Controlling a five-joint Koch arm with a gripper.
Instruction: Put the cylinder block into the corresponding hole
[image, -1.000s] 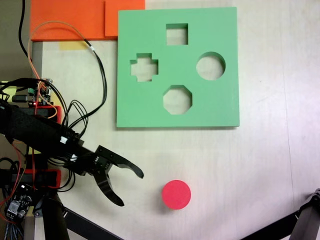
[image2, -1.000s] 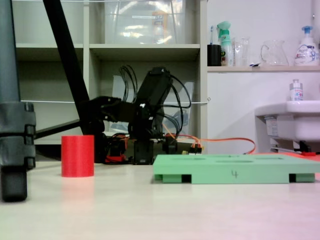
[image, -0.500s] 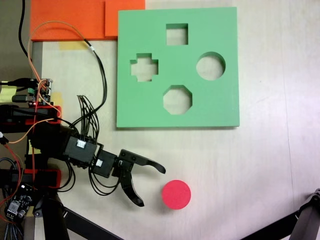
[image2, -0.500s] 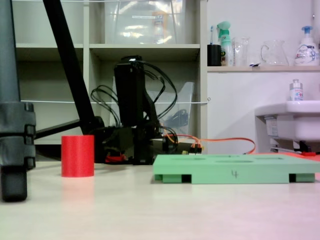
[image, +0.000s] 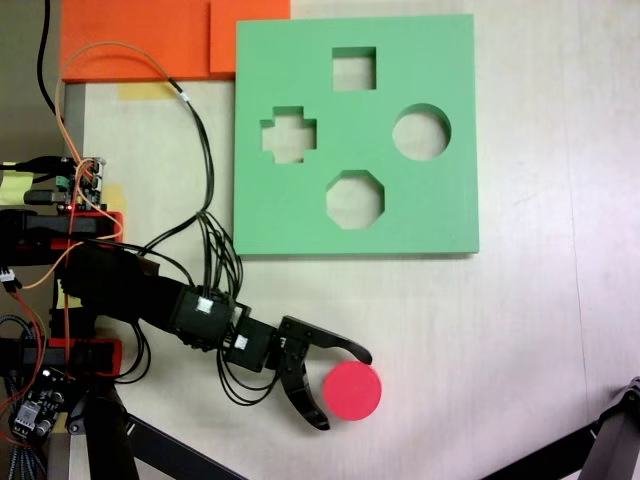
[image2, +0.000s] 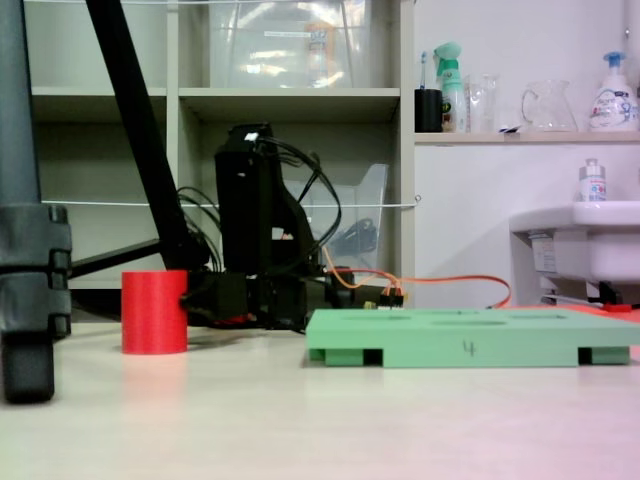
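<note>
The red cylinder block (image: 354, 390) stands upright on the pale table near the front edge, also low at the left in the side-on fixed view (image2: 154, 311). My gripper (image: 343, 388) is open, its two black fingers reaching around the block's left side, one above it and one below. I cannot tell whether they touch it. The square green foam board (image: 300, 215) lies further back; its corresponding hole, the round cut-out (image: 421, 132), is at the board's right and holds nothing. From the side the board (image2: 470, 340) lies flat to the right of the block, with the arm (image2: 250, 230) behind.
Orange foam pieces (image: 140, 35) lie at the top left. Cables and a circuit board (image: 72, 180) crowd the left edge by the arm's base. Black stand legs cross the bottom left (image: 130, 440) and bottom right (image: 615, 430) corners. Cross, square and octagon cut-outs share the board.
The arm has stretched to the right and dropped low, bringing the open gripper from well left of the red block to around its left side. The block and board have stayed put.
</note>
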